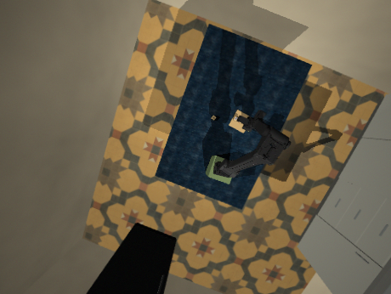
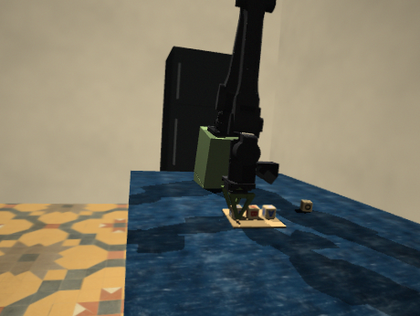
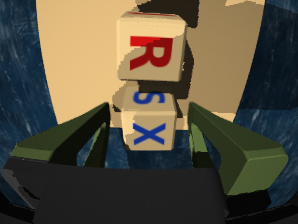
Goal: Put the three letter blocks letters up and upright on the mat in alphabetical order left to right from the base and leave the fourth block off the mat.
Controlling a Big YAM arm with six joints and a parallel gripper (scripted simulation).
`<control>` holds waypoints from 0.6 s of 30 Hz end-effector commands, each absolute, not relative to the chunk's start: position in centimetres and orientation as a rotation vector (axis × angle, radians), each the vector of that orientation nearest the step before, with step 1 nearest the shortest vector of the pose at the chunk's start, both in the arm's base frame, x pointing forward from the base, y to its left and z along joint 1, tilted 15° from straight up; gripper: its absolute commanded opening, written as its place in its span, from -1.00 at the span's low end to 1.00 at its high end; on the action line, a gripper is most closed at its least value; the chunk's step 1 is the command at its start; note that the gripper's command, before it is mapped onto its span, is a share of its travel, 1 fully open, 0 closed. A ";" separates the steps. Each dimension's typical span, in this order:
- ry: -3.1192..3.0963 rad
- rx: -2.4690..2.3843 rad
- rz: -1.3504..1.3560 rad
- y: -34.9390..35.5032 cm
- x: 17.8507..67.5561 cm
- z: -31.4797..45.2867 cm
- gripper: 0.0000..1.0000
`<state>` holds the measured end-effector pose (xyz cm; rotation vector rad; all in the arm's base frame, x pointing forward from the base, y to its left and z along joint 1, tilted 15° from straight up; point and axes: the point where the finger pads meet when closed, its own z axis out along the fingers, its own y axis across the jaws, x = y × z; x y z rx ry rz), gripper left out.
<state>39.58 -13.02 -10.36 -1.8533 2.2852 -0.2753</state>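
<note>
A tan mat (image 3: 73, 43) lies on the blue table top; it also shows in the exterior view (image 2: 254, 220). Three blocks stand on it in a row. The nearest block (image 3: 148, 123) shows a blue X on top and a blue letter like S on its side. My gripper (image 2: 238, 214) is down over the nearest block. Its green fingers stand either side of that block with a gap on each side, so it is open. A fourth block (image 2: 306, 205) lies off the mat on the table.
The arm's green base box (image 2: 213, 157) stands on the table behind the mat. A black cabinet (image 2: 192, 110) stands beyond the table. The fourth block shows from above in the top view (image 1: 214, 117), left of the mat (image 1: 236, 122).
</note>
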 end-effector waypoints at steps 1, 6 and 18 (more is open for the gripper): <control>2.288 -1.864 -0.254 -12.4 39.5 -10.8 0.13; 2.276 -1.856 -0.281 -12.5 39.7 -9.3 0.13; 2.276 -1.855 -0.285 -12.8 39.3 -8.1 0.13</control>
